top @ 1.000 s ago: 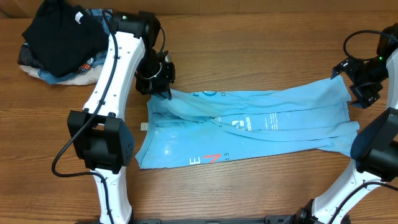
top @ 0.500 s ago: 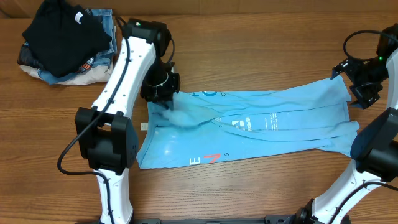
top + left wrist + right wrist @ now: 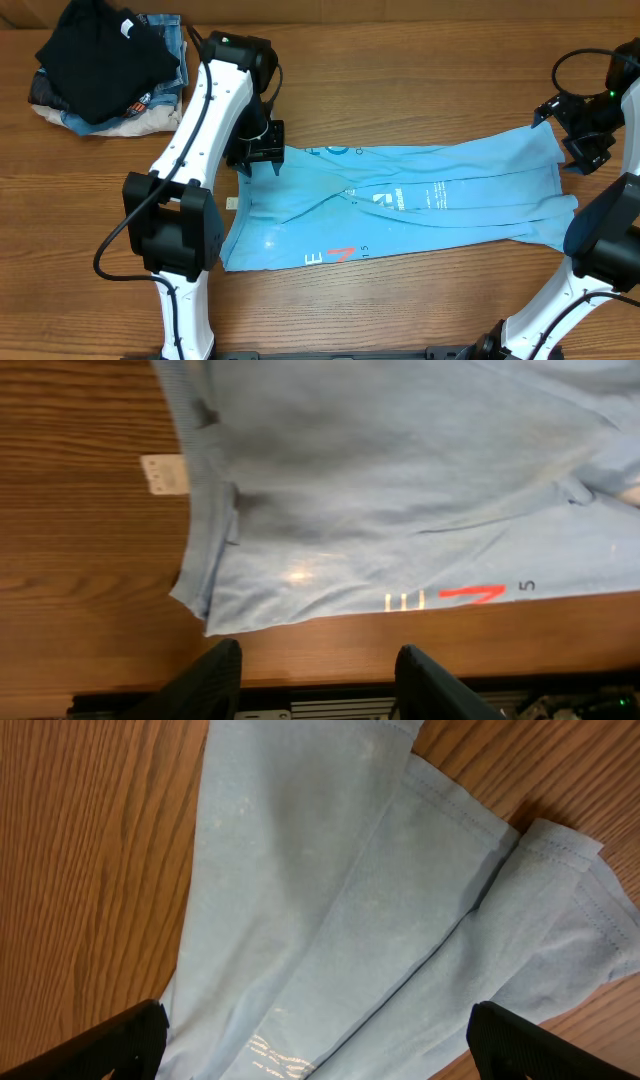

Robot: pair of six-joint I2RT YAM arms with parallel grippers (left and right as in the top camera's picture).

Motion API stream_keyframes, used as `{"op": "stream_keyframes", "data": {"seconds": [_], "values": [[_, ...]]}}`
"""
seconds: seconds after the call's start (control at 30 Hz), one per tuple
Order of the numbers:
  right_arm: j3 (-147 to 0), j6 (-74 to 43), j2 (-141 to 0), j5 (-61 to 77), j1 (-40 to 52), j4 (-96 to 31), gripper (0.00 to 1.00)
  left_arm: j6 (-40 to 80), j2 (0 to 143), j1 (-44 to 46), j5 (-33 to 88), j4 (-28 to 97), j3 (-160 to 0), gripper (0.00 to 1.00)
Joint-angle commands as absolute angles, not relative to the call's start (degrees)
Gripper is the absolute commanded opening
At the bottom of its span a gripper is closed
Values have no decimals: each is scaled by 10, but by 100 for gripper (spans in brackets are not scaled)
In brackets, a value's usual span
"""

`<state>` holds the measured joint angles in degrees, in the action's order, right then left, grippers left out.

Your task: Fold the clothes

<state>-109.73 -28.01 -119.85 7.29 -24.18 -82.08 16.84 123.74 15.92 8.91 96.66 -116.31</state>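
The clothes, a light sky-blue T-shirt (image 3: 400,205), lie folded lengthwise across the table, with red and white lettering near the front edge. My left gripper (image 3: 258,158) hovers over the shirt's far left corner, open, with nothing between its fingers. In the left wrist view the shirt (image 3: 400,490) spreads below the left gripper (image 3: 320,682), and a small white tag (image 3: 165,473) lies on the wood beside the collar. My right gripper (image 3: 585,150) is wide open above the shirt's right end. The right wrist view shows the shirt's layered hems (image 3: 380,900) under the right gripper (image 3: 325,1045).
A black garment (image 3: 100,55) lies on a pile of denim and beige clothes (image 3: 150,105) at the back left corner. The table's front edge (image 3: 330,678) shows in the left wrist view. The left arm's white links (image 3: 190,130) cross the table's left side.
My left gripper has opened and let go of the shirt's upper left fold, which now lies flat. It has moved slightly toward the front. The right arm has not moved.
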Motion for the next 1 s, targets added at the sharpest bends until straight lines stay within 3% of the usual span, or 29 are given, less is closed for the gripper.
{"op": "stream_keyframes", "data": {"seconds": [0.0,0.17,0.33,0.53,0.83,0.97], "values": [[-1107,-276,-1189,76,-241,-819,100,150,1221,192,114,968,-1160,54],[-1107,-276,-1189,76,-241,-820,100,169,1221,228,89,949,-1160,56],[-1107,-265,-1189,76,-241,-806,100,202,1221,248,84,905,-1159,47],[-1106,-251,-1191,52,-241,-785,100,220,1221,248,84,859,-1130,45],[-1071,-292,-1192,53,-241,-800,100,234,1221,248,91,778,-1024,52],[-1023,-292,-1192,69,-241,-763,100,237,1223,247,90,712,-978,67]]}}
